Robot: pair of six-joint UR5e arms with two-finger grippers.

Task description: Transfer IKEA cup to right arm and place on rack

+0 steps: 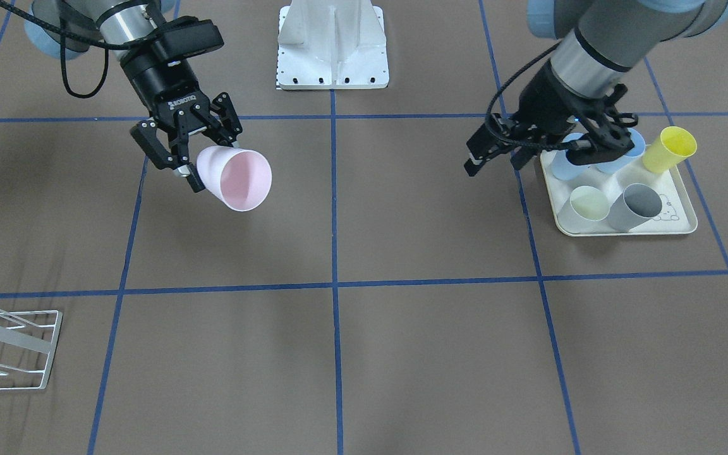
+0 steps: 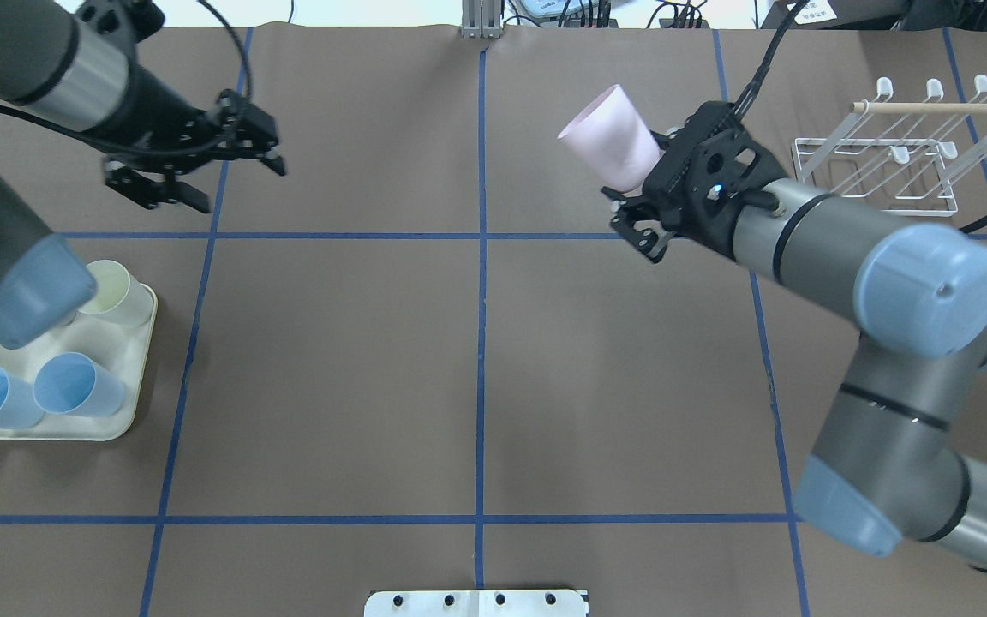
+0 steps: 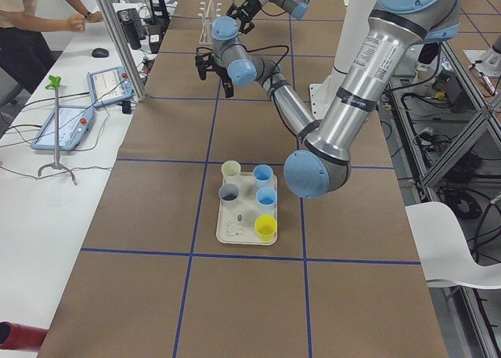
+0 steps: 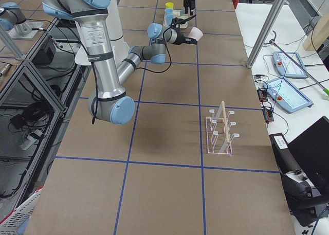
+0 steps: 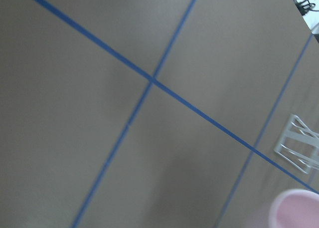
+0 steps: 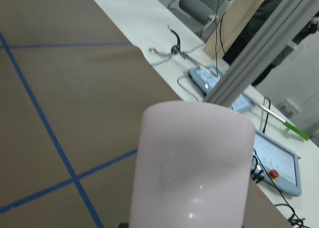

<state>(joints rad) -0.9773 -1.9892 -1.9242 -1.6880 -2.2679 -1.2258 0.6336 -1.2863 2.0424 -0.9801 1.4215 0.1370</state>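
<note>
Right arm (image 2: 845, 248) reaches out over the right half of the table (image 1: 433, 354). Right gripper (image 1: 194, 151) is clamped on the pink cup (image 1: 237, 178), its fingers on the cup's base end.

- Cup is in the air, clear of the tabletop, tipped well over on its side. Its open mouth faces the operators' edge (the front-facing view looks straight into it).
- The right wrist camera shows the cup's wall filling the lower middle of the frame, rim farthest from the lens.
- Rack (image 2: 892, 154) is a white wire frame with a wooden dowel across the top. It stands near the table's far right corner, on the operators' side.
- Cup and rack are well apart; nothing hangs on the prongs.

Left gripper (image 2: 232, 180) has its fingers spread wide and holds nothing. It hangs above the left half of the table. From the front-facing view it overlaps the tray's robot-side end; its height over the cups cannot be told.

Cream tray (image 1: 680, 224) sits toward the table's left edge and carries five upright cups:
- yellow cup (image 1: 670, 148)
- grey cup (image 1: 637, 205)
- pale cream cup (image 1: 585, 205)
- two light-blue cups (image 2: 78, 386)

Blue tape lines (image 1: 333, 189) divide the brown tabletop into a grid.
</note>
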